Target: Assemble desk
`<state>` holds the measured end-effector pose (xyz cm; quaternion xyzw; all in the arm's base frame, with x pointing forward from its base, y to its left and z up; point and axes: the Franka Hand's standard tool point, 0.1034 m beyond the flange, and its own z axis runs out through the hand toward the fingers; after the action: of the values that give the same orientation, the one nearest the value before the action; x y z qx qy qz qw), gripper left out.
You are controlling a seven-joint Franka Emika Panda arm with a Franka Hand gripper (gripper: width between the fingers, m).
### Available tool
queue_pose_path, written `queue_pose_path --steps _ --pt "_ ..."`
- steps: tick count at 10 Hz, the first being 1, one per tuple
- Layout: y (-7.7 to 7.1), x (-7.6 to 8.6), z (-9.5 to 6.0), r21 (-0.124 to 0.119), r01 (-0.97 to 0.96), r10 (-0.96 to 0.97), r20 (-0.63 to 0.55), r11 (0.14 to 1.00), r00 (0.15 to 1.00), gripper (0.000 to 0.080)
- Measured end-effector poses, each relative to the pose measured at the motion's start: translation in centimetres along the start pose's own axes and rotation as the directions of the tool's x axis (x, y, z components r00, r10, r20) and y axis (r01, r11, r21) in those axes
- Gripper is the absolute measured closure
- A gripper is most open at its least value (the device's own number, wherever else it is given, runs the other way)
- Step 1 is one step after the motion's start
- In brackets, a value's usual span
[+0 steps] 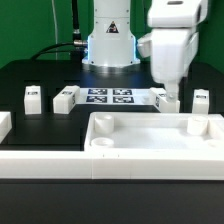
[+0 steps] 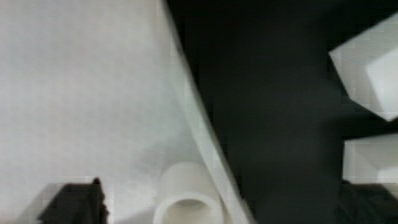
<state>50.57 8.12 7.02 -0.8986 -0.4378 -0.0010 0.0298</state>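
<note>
Four legs [image 1: 66, 97] lie behind tabletop [image 1: 150, 140] | fingers [image 2: 71, 205] wide apart, holding nothing

Bright even light; whites washed out; wrist view heavily blurred; exterior view soft

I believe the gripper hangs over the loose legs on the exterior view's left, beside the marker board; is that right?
Not quite: the exterior view shows the gripper over the loose legs on its right, beside the marker board.
</note>
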Motion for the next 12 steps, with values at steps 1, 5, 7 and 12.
queue_pose_path --steps 1,5,7,12 --pt "-0.8 0.6 -0.1 0.002 -0.196 0.196 0.006 0.981 0.981 0.0151" --pt "-1.2 1.3 0.3 0.01 -0.4 0.4 0.0 0.917 0.917 0.0151" --pt "-1.3 1.3 0.3 0.01 -0.476 0.476 0.001 0.879 0.879 0.0151" --pt "-3.7 1.9 1.5 0.065 -0.885 0.885 0.051 0.46 0.463 0.0151"
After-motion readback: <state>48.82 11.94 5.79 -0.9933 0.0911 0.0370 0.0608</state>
